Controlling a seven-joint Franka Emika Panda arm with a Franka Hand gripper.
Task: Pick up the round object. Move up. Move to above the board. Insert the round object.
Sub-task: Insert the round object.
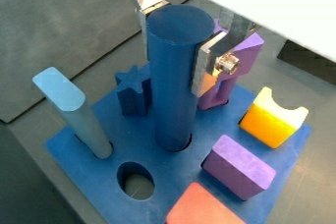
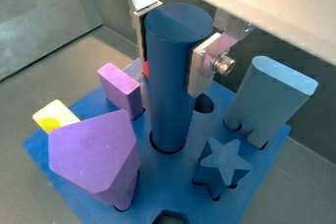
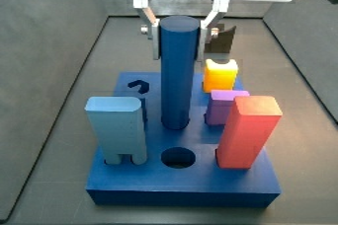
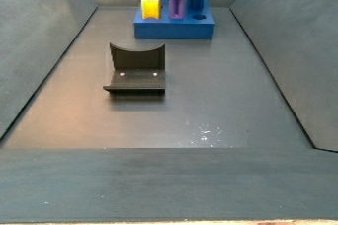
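Peg, the round object (image 3: 177, 71), stands upright with its foot in a hole of the board (image 3: 185, 182). I see the pincer (image 1: 182, 33) at its top, fingers (image 1: 209, 66) on both sides, but I cannot tell if they press it. The fixture (image 4: 134, 69) stands well apart on the worktop (image 4: 199, 111).

Smooth matt plastic-looking round object (image 1: 176, 76) and board (image 3: 185, 180) (gripper (image 1: 182, 33) fingers bare silver metal).

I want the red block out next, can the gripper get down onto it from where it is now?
Probably yes. The gripper sits at the top of the round object, standing in the board. The red block stands at the board's corner with open space above it.
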